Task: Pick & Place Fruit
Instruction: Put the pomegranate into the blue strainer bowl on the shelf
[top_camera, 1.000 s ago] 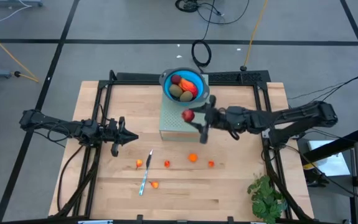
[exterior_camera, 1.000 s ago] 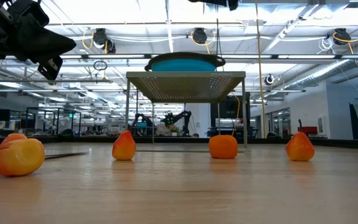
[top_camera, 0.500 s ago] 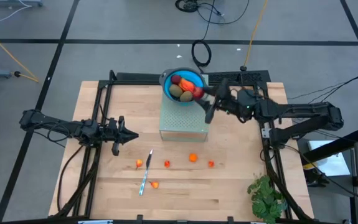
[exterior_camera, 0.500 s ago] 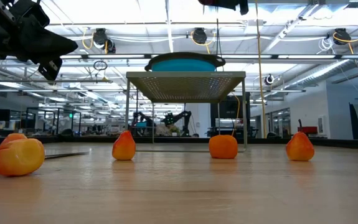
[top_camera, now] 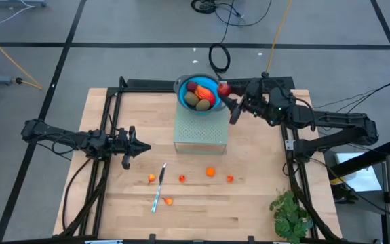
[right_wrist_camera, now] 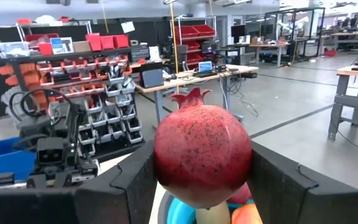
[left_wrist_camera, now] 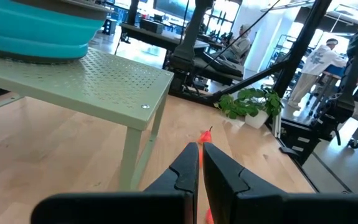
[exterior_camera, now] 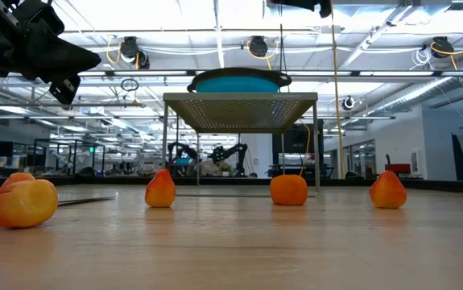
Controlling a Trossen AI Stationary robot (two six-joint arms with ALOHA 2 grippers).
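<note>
My right gripper (top_camera: 227,91) is shut on a dark red pomegranate (top_camera: 223,88) just beside the right rim of the blue bowl (top_camera: 200,93). The bowl stands on a pale green perforated stand (top_camera: 200,132) and holds two olive-brown ovals, a red-orange oblong and a red piece. Several small orange pieces (top_camera: 210,172) lie on the table in front of the stand. My left gripper (top_camera: 139,148) hangs shut and empty over the table's left part, and its closed fingers show in the left wrist view (left_wrist_camera: 198,167). My right gripper pinches the pomegranate's round body (right_wrist_camera: 202,158) between its two fingers (right_wrist_camera: 129,183), one on each side at its widest part. The fruit is lifted clear, its crown (right_wrist_camera: 190,97) showing above the fingers, with the bowl's inside (right_wrist_camera: 182,211) below it.
A slim silver knife (top_camera: 158,190) lies among the orange pieces at the front left. A green leafy plant (top_camera: 289,213) sits at the table's front right corner. Black frame rails run along the table's left, right and far edges.
My right gripper has carried the pomegranate from over the stand's front part toward the table's far edge and a little right, rising, and now holds it beside the bowl's right rim. It has stayed shut on the fruit.
</note>
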